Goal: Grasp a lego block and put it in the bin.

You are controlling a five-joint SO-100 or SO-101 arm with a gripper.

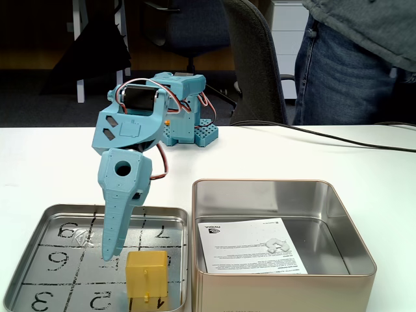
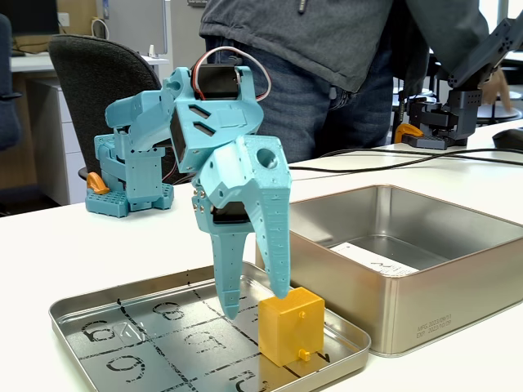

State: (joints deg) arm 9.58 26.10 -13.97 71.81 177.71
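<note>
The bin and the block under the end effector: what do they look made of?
The bin looks like thin sheet metal, a brushed silver interior that mirrors the paper sheet, with a coppery rim. The lego block looks like matte yellow-orange plastic with small nubs, possibly 3D-printed; that can't be confirmed.

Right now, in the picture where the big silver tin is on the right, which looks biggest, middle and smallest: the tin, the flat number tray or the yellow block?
1. The bin looks biggest.
2. The flat numbered tray comes next, though its bottom edge is cut off.
3. The lego block is smallest.
</note>
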